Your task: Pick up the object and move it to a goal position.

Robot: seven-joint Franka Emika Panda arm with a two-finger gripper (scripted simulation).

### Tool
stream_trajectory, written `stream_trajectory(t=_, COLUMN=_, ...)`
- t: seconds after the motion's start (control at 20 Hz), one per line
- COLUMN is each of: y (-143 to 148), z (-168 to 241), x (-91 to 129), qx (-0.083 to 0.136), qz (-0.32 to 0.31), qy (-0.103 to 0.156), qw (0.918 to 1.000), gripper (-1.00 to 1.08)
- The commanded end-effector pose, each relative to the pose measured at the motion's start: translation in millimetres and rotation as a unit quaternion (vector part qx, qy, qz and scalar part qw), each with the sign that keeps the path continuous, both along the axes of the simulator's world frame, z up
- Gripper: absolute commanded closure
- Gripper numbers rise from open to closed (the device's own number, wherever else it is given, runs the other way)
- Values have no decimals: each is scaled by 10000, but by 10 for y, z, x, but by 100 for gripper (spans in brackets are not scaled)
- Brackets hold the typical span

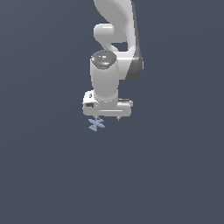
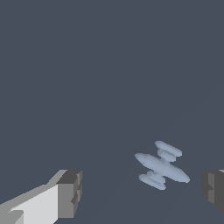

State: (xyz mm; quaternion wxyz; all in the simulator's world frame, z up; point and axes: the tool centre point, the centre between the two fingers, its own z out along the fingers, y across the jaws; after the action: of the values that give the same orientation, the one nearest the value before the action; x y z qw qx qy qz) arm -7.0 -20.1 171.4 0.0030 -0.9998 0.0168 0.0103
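Observation:
The object [image 1: 96,124] is a tiny pale blue plane-like piece of thin crossed flat parts, lying on the dark grey floor. In the wrist view the object [image 2: 161,166] lies between the two fingers, nearer the one at the frame's edge. My gripper [image 1: 107,118] hangs just above it, slightly toward the exterior view's right, and stands open. One grey fingertip [image 2: 70,192] and the other fingertip [image 2: 213,189] are far apart, and neither touches the object.
The white arm [image 1: 114,39] rises straight up behind the gripper. A plain dark grey floor [image 1: 175,175] spreads all around.

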Motion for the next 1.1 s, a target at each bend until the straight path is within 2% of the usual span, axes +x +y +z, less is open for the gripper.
stream_trajectory(t=0.0, y=0, z=0, x=0, qx=0, qz=0, qy=0, qw=10000, gripper=-92)
stream_trajectory(t=0.45, y=-223, z=143, x=29, qx=-76, qz=37, qy=-54, qw=9999, gripper=-92)
stream_trajectory(t=1.05, y=-233, z=107, x=16, qx=-67, qz=-104, qy=-54, qw=9999, gripper=-92)
